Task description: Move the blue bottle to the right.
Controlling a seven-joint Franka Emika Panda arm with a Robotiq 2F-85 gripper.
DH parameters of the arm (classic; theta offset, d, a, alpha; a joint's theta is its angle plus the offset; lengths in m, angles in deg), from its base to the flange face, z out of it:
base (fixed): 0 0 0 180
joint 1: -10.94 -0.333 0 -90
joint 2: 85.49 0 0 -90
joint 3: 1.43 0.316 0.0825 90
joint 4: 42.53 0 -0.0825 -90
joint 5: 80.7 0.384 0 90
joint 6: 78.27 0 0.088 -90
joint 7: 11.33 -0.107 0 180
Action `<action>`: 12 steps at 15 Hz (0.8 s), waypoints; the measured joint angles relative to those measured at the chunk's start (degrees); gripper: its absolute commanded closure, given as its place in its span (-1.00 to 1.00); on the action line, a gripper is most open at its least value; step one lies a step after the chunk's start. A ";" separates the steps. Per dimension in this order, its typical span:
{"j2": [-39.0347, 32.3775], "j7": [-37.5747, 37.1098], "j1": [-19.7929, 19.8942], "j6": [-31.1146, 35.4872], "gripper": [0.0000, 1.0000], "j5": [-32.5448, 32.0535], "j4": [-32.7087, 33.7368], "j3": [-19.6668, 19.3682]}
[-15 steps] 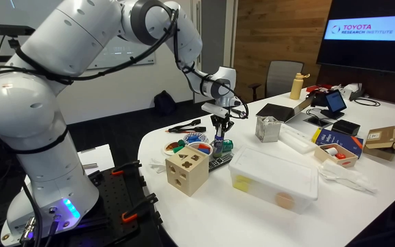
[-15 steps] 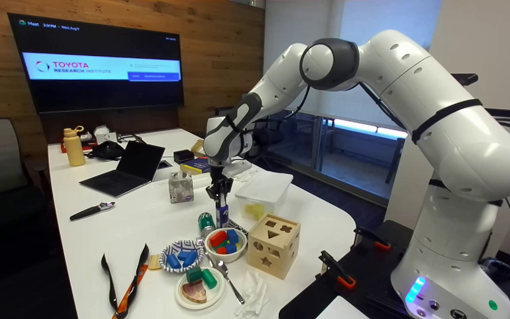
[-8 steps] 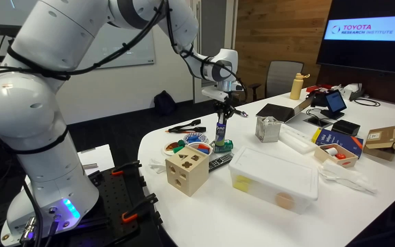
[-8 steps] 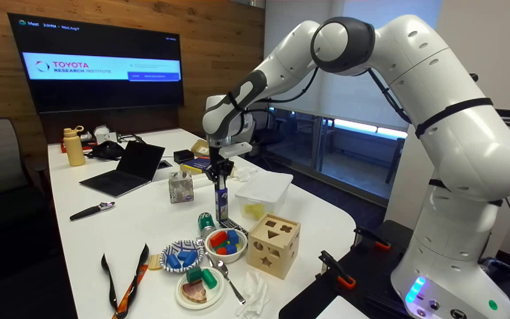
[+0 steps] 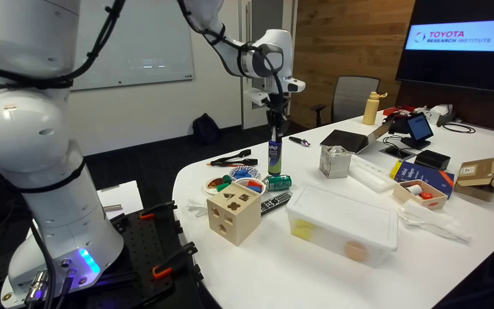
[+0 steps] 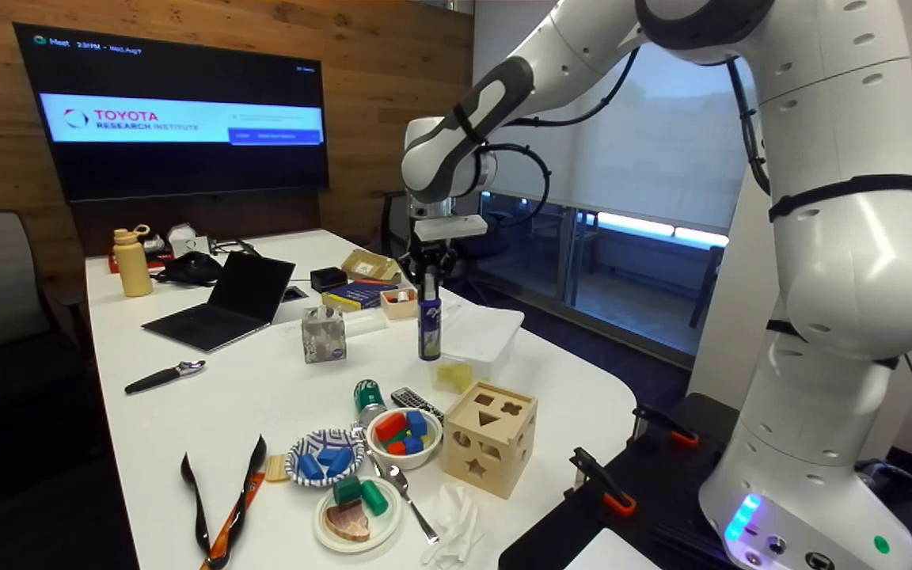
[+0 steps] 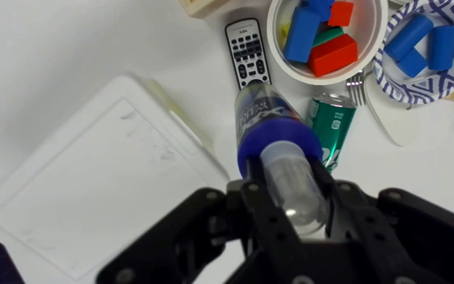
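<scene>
The blue bottle [image 5: 275,159] is slim, with a blue-purple upper body, green lower label and clear cap. It also shows in an exterior view [image 6: 430,328], upright and raised above the table. My gripper [image 5: 276,128] points down and is shut on the bottle's clear cap; it also shows in an exterior view [image 6: 429,277]. In the wrist view the black fingers [image 7: 290,173] press on both sides of the cap, and the blue bottle [image 7: 266,118] extends away from them, its base partly hidden.
A green can [image 7: 331,126], a remote [image 7: 248,51] and a bowl of blocks [image 7: 274,59] lie near the bottle. A lidded plastic box [image 5: 341,214] and a wooden cube box [image 5: 234,214] stand nearby. A tissue box [image 6: 324,336] and laptop [image 6: 222,305] are farther off.
My gripper has lifted the bottle off the table. In an exterior view it then rose higher and moved a little rightward. Can, bowls and boxes have not moved.
</scene>
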 measured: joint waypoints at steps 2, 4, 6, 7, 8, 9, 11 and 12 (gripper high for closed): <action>5.26 -6.15 0.03 1.47 0.85 -2.12 -6.25 -1.50; 10.12 -12.44 0.27 3.22 0.85 -5.21 -12.60 -3.20; 14.79 -19.31 1.14 4.68 0.85 -9.89 -19.12 -4.81; 16.82 -22.30 2.16 5.22 0.85 -12.31 -22.13 -5.29; 18.53 -24.62 3.49 5.78 0.85 -14.39 -24.79 -5.55; 19.80 -26.27 5.14 6.78 0.85 -16.13 -27.19 -5.74; 20.63 -27.20 8.56 10.05 0.85 -17.92 -30.74 -6.16; 20.40 -27.14 10.16 12.00 0.85 -18.14 -32.00 -6.34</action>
